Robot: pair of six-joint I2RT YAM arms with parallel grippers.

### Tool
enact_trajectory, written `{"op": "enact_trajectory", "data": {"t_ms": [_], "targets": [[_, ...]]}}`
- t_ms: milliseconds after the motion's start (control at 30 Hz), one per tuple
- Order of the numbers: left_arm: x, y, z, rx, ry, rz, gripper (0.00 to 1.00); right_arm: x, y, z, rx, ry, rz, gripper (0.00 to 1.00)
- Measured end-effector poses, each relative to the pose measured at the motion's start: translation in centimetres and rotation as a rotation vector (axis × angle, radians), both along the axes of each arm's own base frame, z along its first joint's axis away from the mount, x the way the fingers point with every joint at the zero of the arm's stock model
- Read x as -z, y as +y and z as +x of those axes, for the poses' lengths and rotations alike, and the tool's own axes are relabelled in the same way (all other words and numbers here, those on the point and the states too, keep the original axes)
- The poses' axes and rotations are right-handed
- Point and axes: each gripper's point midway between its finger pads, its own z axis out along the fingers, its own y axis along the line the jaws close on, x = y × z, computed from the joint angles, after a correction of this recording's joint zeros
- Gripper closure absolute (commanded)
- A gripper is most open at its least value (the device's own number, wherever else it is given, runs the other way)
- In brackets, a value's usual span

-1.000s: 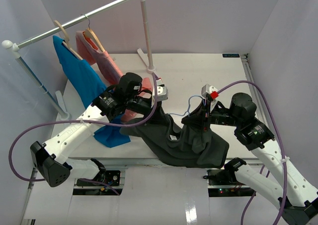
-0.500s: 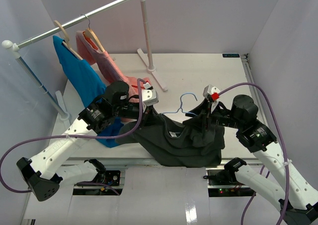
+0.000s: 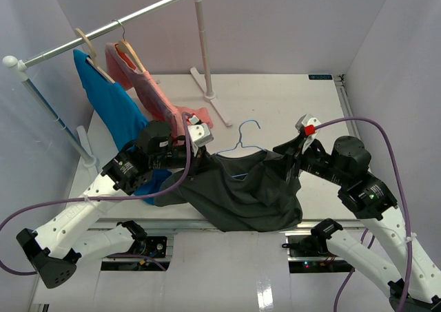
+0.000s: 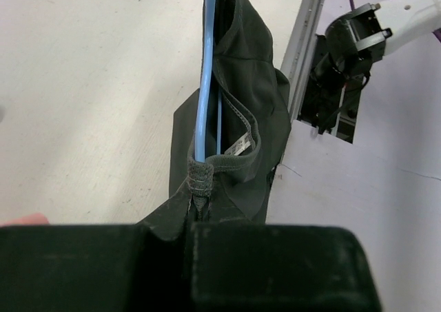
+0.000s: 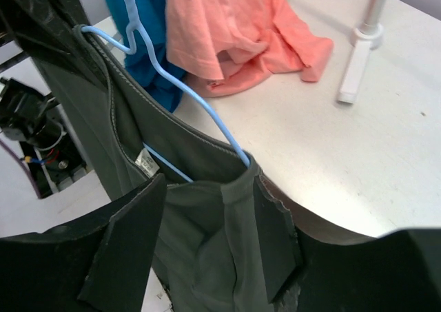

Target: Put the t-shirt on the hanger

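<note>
t-shirt (image 3: pixel 248 191) hangs stretched between both tools over the desk's (image 3: pixel 275 98) near edge. hanger (image 4: pixel 204 71) is inside it, hook sticking out the collar. left tool (image 4: pixel 191 226) clamped on shirt cloth at the hanger end. right tool (image 5: pixel 210 209) fingers spread, cloth between them.

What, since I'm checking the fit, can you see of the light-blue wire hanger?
The hanger is thin light-blue wire with a curved hook. Its shoulders sit inside the neck opening of the t-shirt, against the collar; the hook sticks out free over the table. Its lower bar is mostly hidden by cloth.
</note>
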Motion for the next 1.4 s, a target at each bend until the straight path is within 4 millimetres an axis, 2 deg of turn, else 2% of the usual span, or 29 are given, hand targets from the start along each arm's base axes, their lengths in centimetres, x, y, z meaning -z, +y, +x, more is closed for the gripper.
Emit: {"op": "enact_trajectory", "data": {"t_ms": [233, 433, 833, 933, 1033, 1167, 1233, 1267, 1400], "targets": [[-0.1, 0.7, 1.3, -0.101, -0.002, 0.004, 1.00, 0.4, -1.8, 1.7, 0.172, 0.067, -0.020, 0.54], [-1.5, 1.2, 1.9, -0.176, -0.011, -0.043, 1.00, 2.1, -2.5, 2.7, 0.262, 0.142, -0.038, 0.52], [-3.4, 1.5, 2.1, -0.230, -0.013, -0.123, 1.00, 11.3, -3.2, 3.5, 0.373, 0.319, -0.115, 0.49], [-3.3, 1.6, 2.0, -0.232, -0.009, -0.129, 1.00, 12.7, -3.1, 3.8, 0.386, 0.340, -0.113, 0.49], [-3.0, 1.7, 1.8, -0.233, -0.006, -0.133, 1.00, 13.3, -2.8, 4.2, 0.391, 0.342, -0.103, 0.50], [-2.7, 1.8, 1.7, -0.234, -0.001, -0.131, 1.00, 12.8, -2.3, 4.9, 0.388, 0.312, -0.066, 0.63], [-2.7, 1.7, 1.7, -0.234, -0.002, -0.132, 1.00, 12.4, -2.1, 5.1, 0.383, 0.296, -0.046, 0.87], [-2.8, 1.7, 1.8, -0.234, -0.003, -0.134, 1.00, 12.2, -2.0, 5.2, 0.380, 0.285, -0.035, 0.92], [-2.7, 1.7, 1.8, -0.232, -0.014, -0.137, 1.00, 10.8, -2.1, 5.2, 0.379, 0.233, 0.012, 0.92]]}}
